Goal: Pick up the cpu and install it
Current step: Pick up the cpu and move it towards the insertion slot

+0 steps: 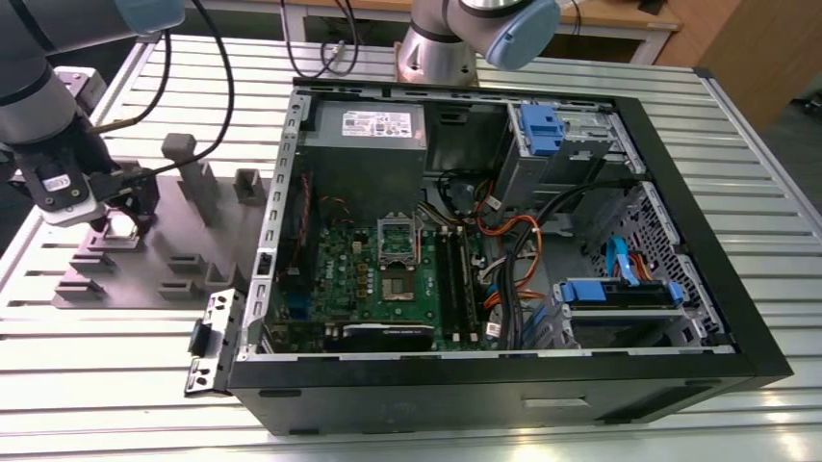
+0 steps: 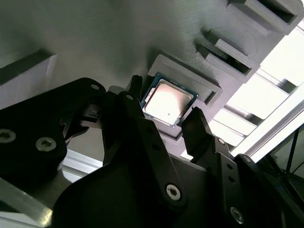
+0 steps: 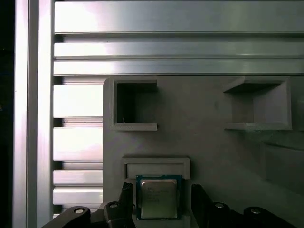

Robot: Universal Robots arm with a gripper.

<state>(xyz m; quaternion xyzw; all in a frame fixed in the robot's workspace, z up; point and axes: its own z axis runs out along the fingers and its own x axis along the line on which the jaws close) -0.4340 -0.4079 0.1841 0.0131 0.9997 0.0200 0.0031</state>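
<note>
Cpu (image 3: 157, 198) lies flat in a shallow pocket of the grey fixture plate (image 3: 209, 142), between the gripper's (image 2: 165, 100) spread fingers, which flank it without clasping it. The open computer case (image 1: 514, 395) stands beyond, toward the exterior view's right.

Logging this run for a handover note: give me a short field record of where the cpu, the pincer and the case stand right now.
cpu: lying flat in a pocket of the grey fixture plate
pincer: open, one finger on either side of the cpu
grasp: not yet closed
computer case: side open, toward the exterior view's right of the plate
</note>
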